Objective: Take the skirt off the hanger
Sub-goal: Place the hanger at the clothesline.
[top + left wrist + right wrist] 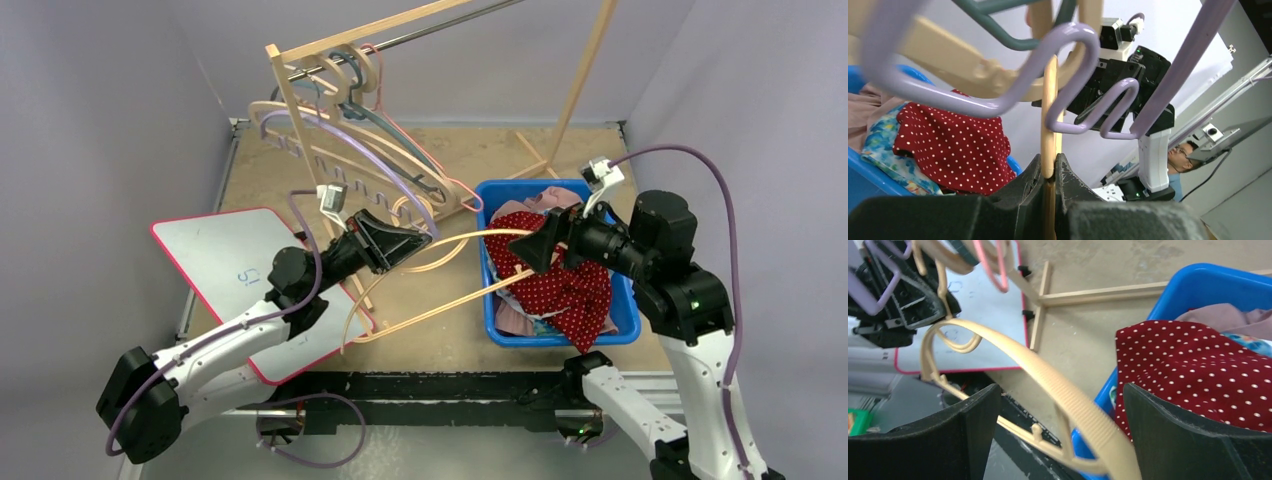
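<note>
over the bin (520,337), right gripper (532,248) splayed

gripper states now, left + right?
left gripper: shut on the beige hanger.
right gripper: open; the hanger's arm passes between its fingers, not gripped.

- The left arm (225,340) reached from the lower left of the top view toward the centre, with its forearm angled rightward.
- The left gripper (400,243) had its fingers (1030,180) pinched tight on the beige hanger (430,313).
- The right arm (690,300) rose at lower right, its wrist pointing left.
- The right gripper (530,248) held its jaws spread wide, one on either side of the hanger's arm.
</note>
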{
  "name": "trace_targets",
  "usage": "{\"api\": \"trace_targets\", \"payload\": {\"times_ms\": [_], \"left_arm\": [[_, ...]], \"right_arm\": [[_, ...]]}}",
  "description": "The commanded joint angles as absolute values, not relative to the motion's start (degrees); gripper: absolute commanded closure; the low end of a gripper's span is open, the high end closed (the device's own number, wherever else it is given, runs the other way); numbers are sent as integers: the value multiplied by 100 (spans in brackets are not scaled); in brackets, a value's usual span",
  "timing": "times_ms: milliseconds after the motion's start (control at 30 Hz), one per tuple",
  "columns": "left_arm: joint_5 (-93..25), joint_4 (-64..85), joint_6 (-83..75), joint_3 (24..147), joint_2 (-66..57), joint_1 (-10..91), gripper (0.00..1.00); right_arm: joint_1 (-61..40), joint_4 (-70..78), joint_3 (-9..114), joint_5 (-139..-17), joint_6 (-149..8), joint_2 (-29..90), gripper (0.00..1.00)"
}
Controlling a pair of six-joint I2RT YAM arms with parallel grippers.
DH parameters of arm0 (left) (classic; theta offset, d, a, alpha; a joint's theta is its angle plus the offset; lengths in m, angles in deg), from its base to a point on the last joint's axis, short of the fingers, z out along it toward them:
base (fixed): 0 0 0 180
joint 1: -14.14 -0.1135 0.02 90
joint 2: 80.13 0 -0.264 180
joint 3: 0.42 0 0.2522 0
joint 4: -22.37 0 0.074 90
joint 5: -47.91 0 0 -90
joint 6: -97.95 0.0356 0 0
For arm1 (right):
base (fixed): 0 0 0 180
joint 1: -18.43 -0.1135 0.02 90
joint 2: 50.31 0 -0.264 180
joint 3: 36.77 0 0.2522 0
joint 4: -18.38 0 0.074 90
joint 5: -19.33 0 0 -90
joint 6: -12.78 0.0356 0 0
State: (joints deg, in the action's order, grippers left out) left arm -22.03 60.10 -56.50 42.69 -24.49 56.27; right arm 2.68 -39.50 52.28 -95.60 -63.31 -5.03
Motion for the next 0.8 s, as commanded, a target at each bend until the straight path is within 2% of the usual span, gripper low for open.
{"api": "trace_targets", "payload": {"times_ms": [0,167,333,533,667,767], "left_arm": [[-1768,6420,-5491,4442,-2550,5619,100],[-1580,6247,-5316,4462,-2549,5624,100],[-1556,6149,-5217,4550,-2455,5618,100],[-1541,6139,-5208,4618,-2331,5619,100],[-1568,6051,-5208,4638,-2310,5622,100],[-1642,5922,-5180,4647,-2362,5618,100]], "right_arm": [[261,-4004,5378,-10556,-6559,-547,11],[261,-4414,5332,-10509,-6751,-611,12],[261,-4384,4931,-11601,-6873,-862,20],[268,-4153,4679,-12142,-6847,-997,47],[262,-3959,4492,-12630,-6843,-1027,61],[261,-3846,4316,-12678,-6826,-1035,80]]}}
